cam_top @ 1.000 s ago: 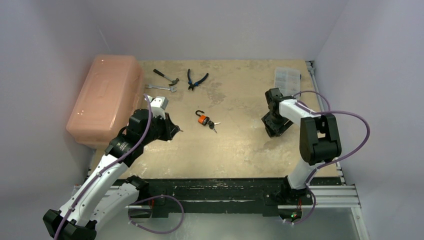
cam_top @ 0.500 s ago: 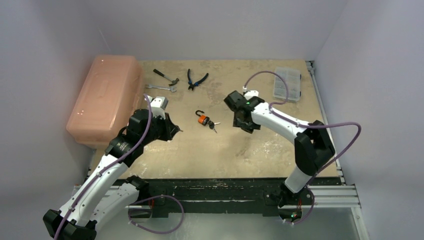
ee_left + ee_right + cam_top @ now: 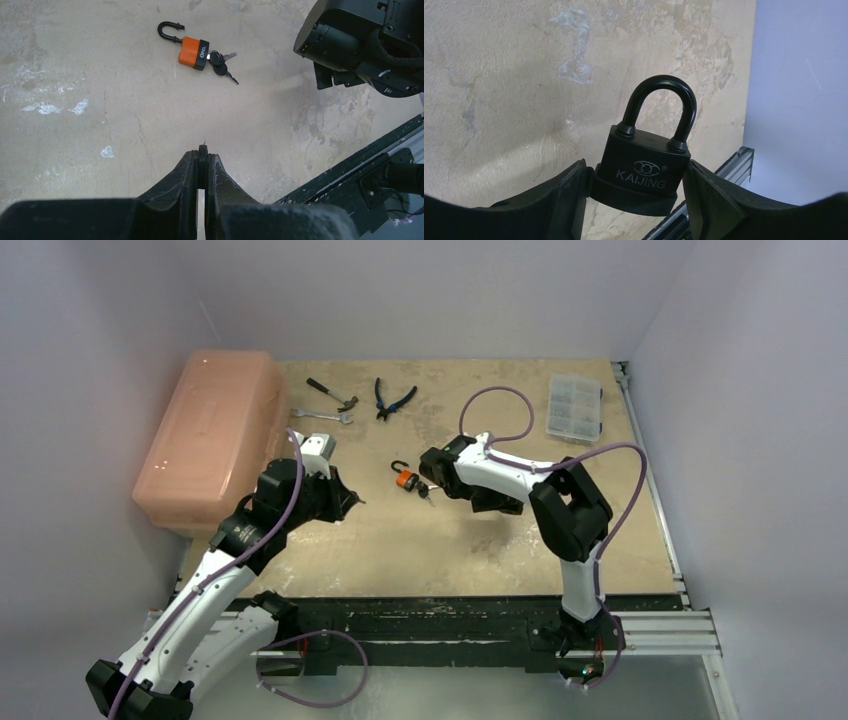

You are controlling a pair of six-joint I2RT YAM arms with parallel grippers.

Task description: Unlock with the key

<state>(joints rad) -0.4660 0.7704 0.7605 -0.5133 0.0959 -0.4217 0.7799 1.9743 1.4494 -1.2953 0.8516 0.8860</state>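
Now | right hand (image 3: 431, 471) stretched leftward, clamping black padlock (image 3: 642, 170) | left hand (image 3: 201, 153) pinches key (image 3: 202, 146)

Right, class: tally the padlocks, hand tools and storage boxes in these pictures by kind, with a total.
Padlocks: 2 (orange open-shackled padlock, black KAIJING padlock)
Hand tools: 3 (small hammer, silver wrench, dark-handled pliers)
Storage boxes: 2 (pink plastic toolbox, clear compartment box)
Total: 7
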